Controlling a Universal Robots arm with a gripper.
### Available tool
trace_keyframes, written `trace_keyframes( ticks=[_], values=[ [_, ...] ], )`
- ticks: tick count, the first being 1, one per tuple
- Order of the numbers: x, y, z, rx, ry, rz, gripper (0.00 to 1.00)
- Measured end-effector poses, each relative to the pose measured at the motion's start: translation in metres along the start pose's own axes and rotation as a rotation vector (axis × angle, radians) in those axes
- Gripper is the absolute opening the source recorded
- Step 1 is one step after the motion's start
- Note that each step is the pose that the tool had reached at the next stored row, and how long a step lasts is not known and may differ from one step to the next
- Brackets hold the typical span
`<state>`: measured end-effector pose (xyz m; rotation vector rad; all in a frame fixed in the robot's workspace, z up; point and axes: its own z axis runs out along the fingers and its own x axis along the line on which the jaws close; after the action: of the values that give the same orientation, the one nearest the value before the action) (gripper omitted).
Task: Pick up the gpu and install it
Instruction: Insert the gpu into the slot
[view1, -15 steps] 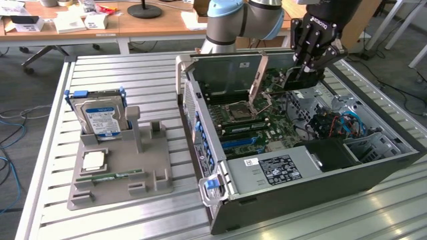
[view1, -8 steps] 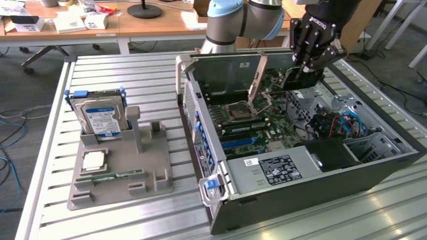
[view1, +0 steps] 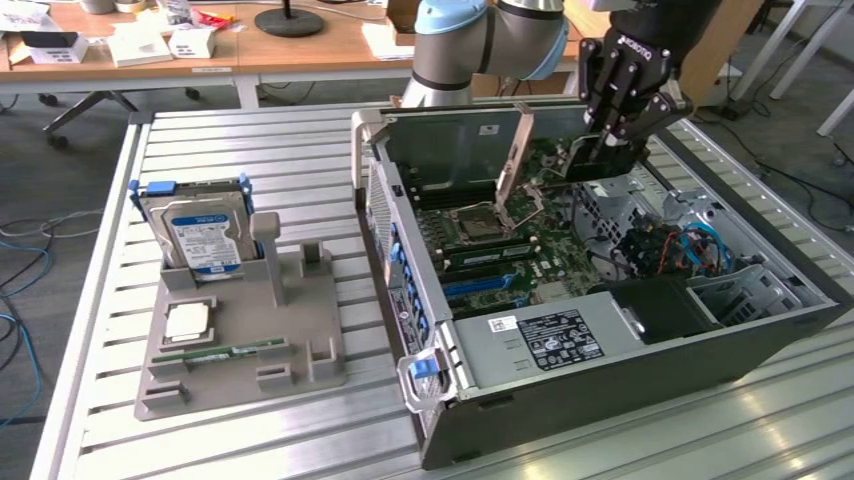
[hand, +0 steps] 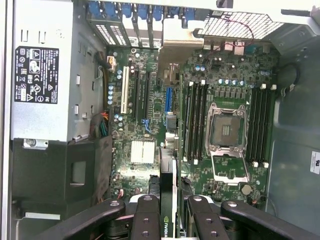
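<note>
The gripper is clamped tight on the gpu, which is held edge-on just over the motherboard, inside the opened-up computer case.

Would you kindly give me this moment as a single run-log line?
gripper: shut on gpu | location: over motherboard in open computer case | gpu: edge-on toward board, not yet seated

The slatted aluminium table carries two items (side by side): a grey parts fixture and an open computer case.
</note>
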<state>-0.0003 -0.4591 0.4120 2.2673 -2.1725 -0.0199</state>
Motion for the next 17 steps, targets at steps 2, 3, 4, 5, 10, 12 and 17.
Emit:
trace_keyframes(
  ticks=[2,3,4,5,10,12,17],
  values=[
    [0.0,0.0,0.0026,0.0001,-0.0001,0.0,0.26],
    [0.0001,0.0,0.0042,0.0001,0.0,0.0,0.26],
    [0.0001,-0.0001,0.0057,0.0001,-0.0001,0.0,0.26],
    [0.0001,-0.0001,0.007,0.0,-0.0002,0.0,0.26],
    [0.0001,-0.0001,0.0084,0.0,0.0001,0.0,0.26],
    [0.0001,-0.0001,0.0084,0.0001,0.0,0.0,0.26],
    [0.0,0.0009,0.0085,0.0001,-0.0001,0.0,0.26]
  ],
)
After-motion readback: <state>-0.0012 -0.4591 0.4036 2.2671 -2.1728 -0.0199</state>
